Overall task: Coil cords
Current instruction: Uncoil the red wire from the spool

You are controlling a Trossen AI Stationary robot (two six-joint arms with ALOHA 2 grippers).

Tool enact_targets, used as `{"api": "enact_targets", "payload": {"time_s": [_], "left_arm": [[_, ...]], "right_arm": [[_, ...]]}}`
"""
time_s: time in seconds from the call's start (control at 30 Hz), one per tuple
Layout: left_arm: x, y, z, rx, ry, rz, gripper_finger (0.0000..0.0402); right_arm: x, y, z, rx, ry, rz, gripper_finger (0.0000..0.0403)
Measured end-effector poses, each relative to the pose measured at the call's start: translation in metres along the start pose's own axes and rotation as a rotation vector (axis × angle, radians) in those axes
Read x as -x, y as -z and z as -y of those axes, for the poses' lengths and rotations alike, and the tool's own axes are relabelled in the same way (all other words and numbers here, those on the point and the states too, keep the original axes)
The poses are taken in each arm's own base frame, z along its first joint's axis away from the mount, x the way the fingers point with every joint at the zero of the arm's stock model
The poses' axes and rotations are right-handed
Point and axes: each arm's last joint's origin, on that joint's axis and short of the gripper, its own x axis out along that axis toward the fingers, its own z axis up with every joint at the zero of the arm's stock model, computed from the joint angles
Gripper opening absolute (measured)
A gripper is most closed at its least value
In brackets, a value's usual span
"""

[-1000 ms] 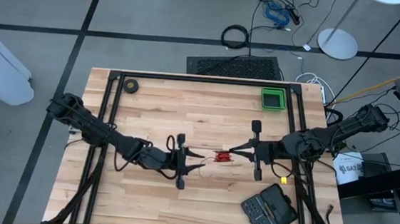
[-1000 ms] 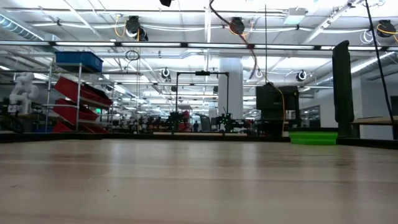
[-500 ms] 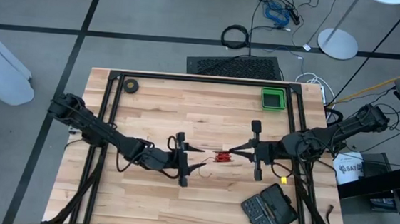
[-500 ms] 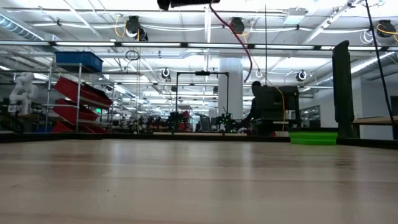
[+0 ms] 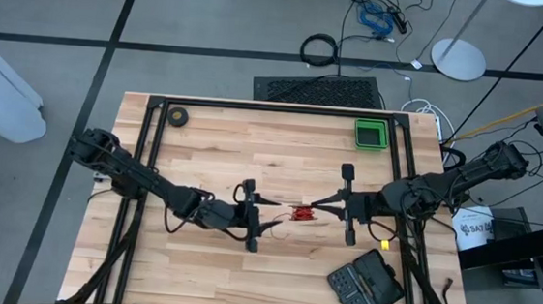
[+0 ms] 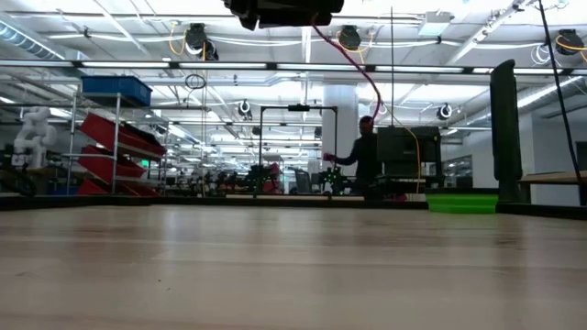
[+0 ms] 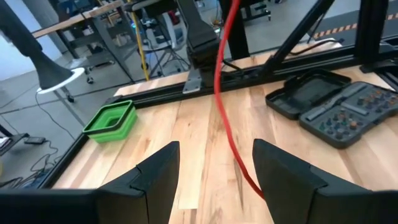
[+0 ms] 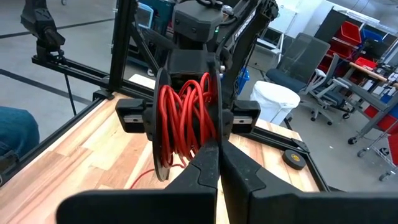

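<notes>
High view: left hand (image 5: pixel 268 216) is standing half open, empty, the red cord (image 7: pixel 225 106) running between its fingers above the worktop (image 5: pixel 252 151). Right hand (image 5: pixel 318 207), fingers shut, is pinching the reel (image 8: pixel 185 121). Advice: close on the cord gently, keep light tension while winding.
</notes>
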Motion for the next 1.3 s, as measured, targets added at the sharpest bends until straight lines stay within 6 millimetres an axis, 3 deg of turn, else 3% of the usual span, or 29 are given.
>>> {"api": "enact_targets", "payload": {"time_s": [0.27,0.9,1.3], "left_arm": [[0.0,-0.0002,0.0001,0.0,0.003,0.002,0.0201],[-0.0005,0.0001,0.0001,-0.011,0.03,0.003,0.0067],[-0.0006,0.0003,-0.0001,-0.035,0.029,0.003,0.002]], "right_arm": [[0.0,0.0001,0.0,0.001,0.0,-0.001,0.0],[-0.0001,0.0007,-0.0002,0.003,-0.002,-0.007,0.0],[-0.0001,0.0008,-0.0002,0.003,-0.002,-0.008,0.0]]}}
